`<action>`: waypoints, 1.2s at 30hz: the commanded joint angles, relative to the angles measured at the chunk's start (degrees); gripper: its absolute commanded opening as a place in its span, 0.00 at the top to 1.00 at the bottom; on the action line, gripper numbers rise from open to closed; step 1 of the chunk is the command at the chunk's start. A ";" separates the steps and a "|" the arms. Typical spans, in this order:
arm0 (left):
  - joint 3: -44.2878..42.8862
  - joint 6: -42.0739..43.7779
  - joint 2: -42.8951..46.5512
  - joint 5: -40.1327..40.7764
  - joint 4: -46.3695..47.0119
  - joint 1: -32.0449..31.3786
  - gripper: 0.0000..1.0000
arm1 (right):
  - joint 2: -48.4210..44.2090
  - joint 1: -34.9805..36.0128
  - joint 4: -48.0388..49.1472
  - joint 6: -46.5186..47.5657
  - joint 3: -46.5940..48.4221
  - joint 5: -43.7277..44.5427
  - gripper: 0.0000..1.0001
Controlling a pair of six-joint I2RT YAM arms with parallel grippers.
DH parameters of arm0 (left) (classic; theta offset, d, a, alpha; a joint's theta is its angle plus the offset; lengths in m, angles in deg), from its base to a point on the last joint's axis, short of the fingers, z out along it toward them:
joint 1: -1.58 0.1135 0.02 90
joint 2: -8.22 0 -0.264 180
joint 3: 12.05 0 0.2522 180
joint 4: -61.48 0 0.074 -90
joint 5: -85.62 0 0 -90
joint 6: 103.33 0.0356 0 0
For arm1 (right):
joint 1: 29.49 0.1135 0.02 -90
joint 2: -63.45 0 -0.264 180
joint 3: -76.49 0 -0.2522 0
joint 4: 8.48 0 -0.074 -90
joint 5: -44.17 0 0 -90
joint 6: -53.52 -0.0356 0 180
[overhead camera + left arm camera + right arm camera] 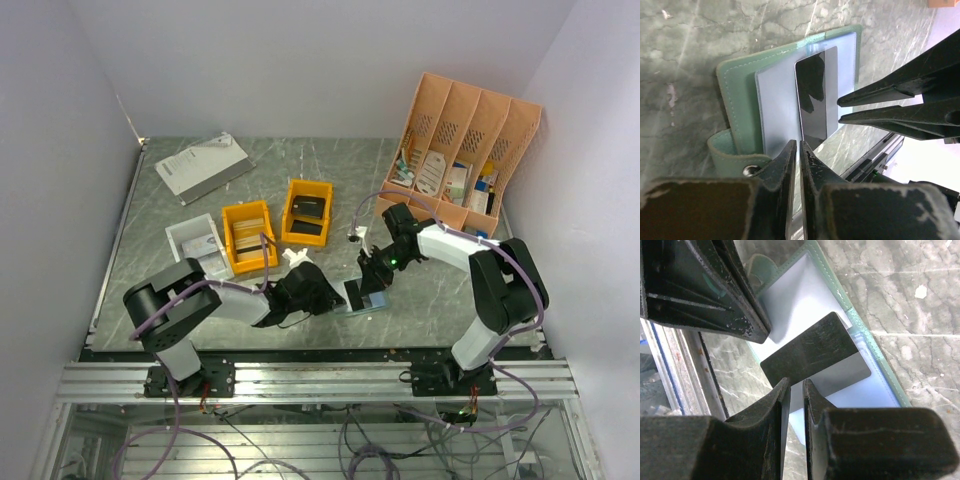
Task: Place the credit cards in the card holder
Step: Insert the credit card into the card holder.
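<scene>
The grey-green card holder (pixel 373 306) lies open on the table between my two grippers, light blue inside (pixel 777 107) (pixel 790 310). A black credit card (pixel 357 294) (pixel 815 100) (pixel 810 352) lies on the inner page, partly under the clear sleeve. My left gripper (pixel 336 292) (pixel 799 144) is shut to a thin slit at the holder's snap-tab edge, just beside the card's end. My right gripper (pixel 372 281) (pixel 796 382) is slightly open, its tips at the card's long edge; it also shows in the left wrist view (pixel 839 110).
Two orange bins (pixel 248 236) (pixel 307 212) and a white tray (pixel 195 240) stand behind the left arm. A grey-white folder (pixel 203 165) lies at the back left. The peach desk organiser (pixel 465 150) stands at the back right. The metal rail (pixel 320 380) runs along the near edge.
</scene>
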 commanded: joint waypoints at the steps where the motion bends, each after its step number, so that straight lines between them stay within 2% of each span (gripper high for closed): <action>1: -1.75 3.24 3.83 4.15 -5.31 0.53 0.84 | -2.86 0.24 -0.06 1.38 0.48 -2.71 0.83; 7: -1.65 4.75 4.32 4.28 -6.98 1.68 0.91 | -3.74 3.41 1.81 0.81 2.16 0.05 0.86; 10: -0.44 4.23 2.91 3.05 -4.26 2.18 0.93 | -2.58 5.02 2.01 -0.65 3.74 0.52 1.00; 13: 1.42 3.36 2.05 2.52 -0.88 2.45 0.93 | -0.39 7.92 3.51 -3.96 6.47 0.56 1.00; 22: 4.86 1.90 -0.28 0.85 5.73 3.24 0.93 | 1.91 9.94 10.55 -12.40 1.98 3.09 1.00; 36: 6.99 0.97 -1.76 0.19 9.86 3.35 0.93 | 3.30 12.72 12.47 -15.67 1.44 14.77 1.00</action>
